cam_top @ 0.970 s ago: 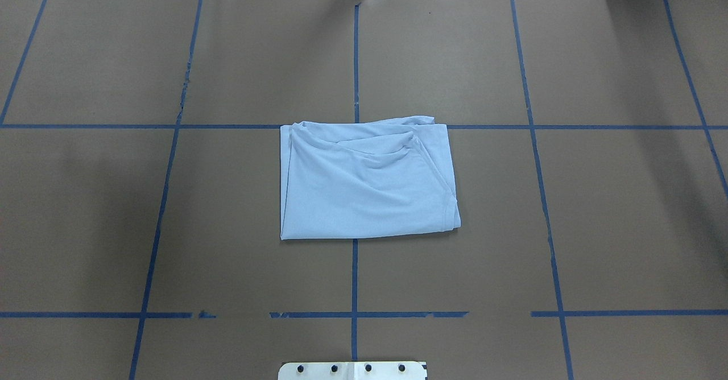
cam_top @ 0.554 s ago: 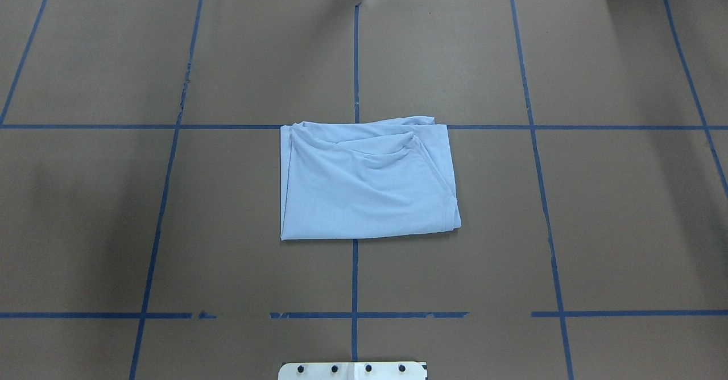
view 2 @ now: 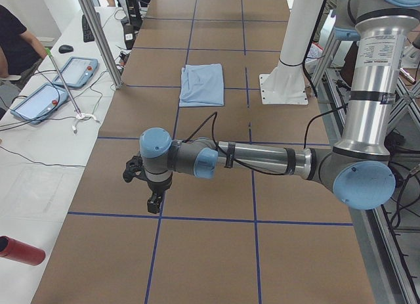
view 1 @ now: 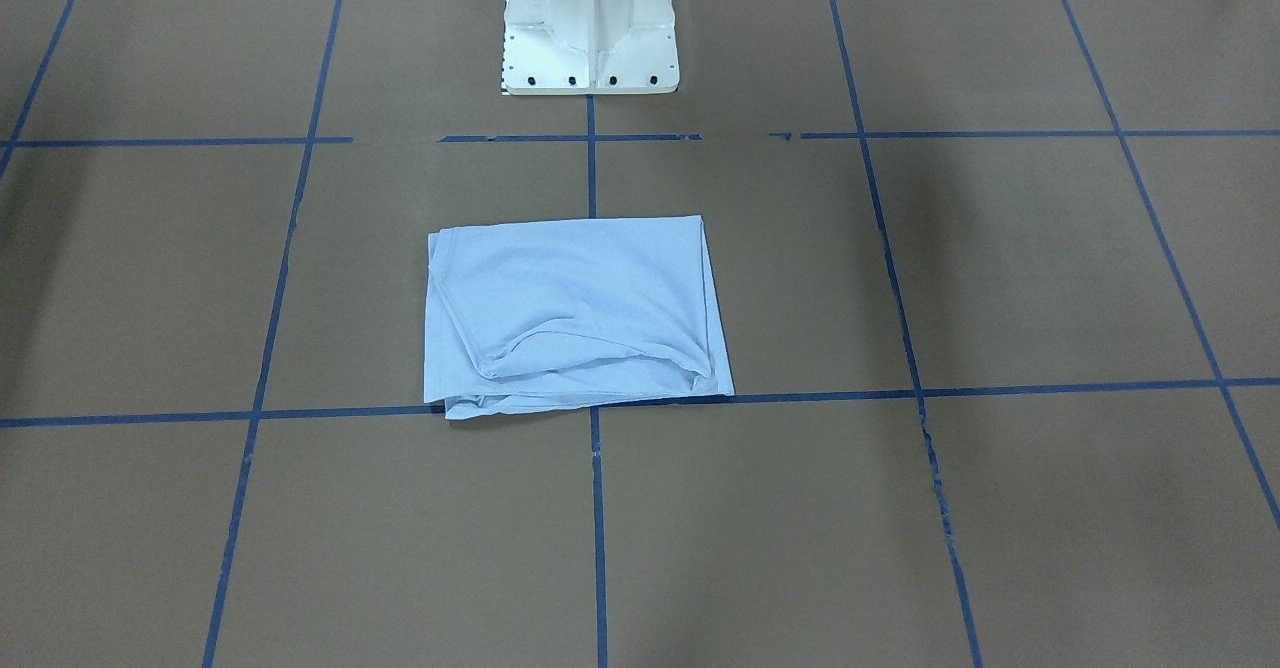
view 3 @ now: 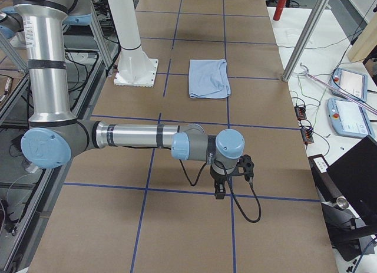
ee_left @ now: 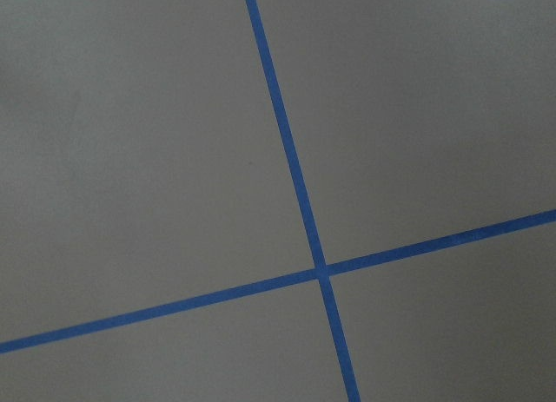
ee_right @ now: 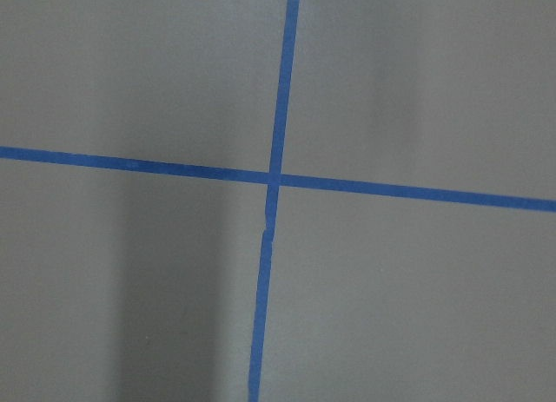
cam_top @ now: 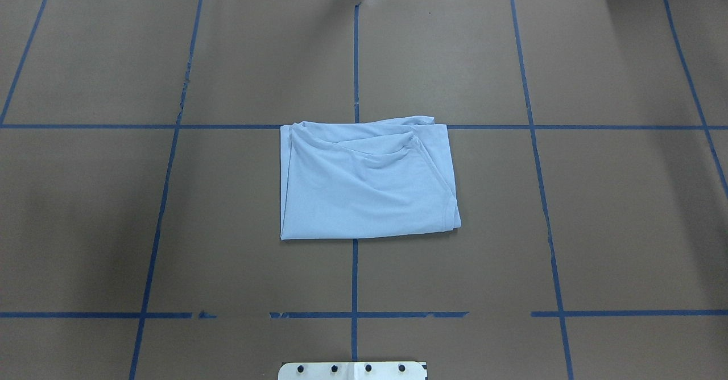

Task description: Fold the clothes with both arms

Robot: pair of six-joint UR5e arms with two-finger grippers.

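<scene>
Jaws of left gripper (view 2: 152, 202) and right gripper (view 3: 220, 191): cannot tell. Each hangs over the brown table (cam_top: 597, 226) at opposite ends, well apart from the light blue T-shirt (cam_top: 364, 186). T-shirt lies folded at centre, across blue tape lines (cam_top: 625, 127), beyond white pedestal base (view 1: 590, 28).

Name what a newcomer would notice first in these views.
The folded light blue T-shirt lies at the centre of the brown table, over a crossing of blue tape lines. Well away from it, the left arm and right arm stretch low over opposite table ends.
</scene>
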